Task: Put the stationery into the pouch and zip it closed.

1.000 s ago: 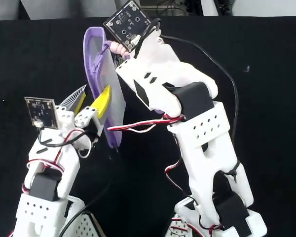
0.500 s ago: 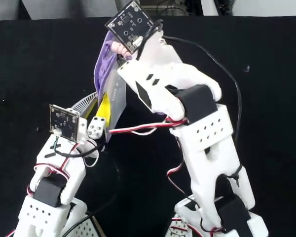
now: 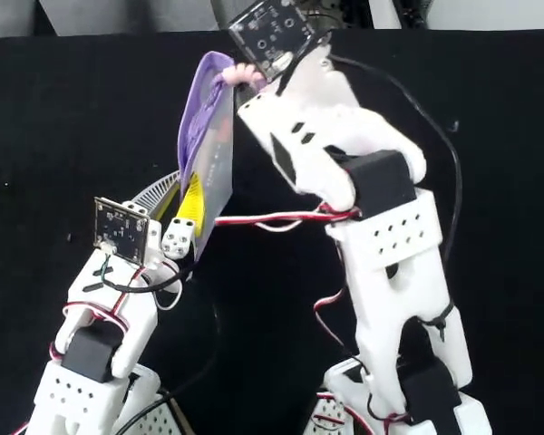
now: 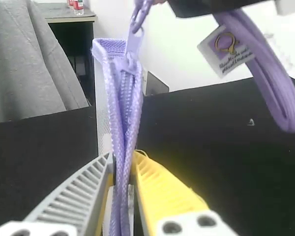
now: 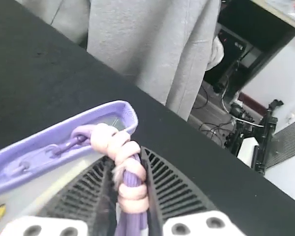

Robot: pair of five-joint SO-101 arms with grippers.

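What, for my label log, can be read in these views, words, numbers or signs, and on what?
On the white square paper tag hanging by the purple zip pouch: a gold ring sign and lines of small print, too blurred to read.
No other text is legible.

No legible text. White paper tag hanging by the purple wrist strap carries a gold ring emblem and a few lines of tiny print, too small to read.

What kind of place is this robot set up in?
Probably a lab or workshop: a black-covered table, tangled cables on the floor behind, and a grey cloth draped nearby.
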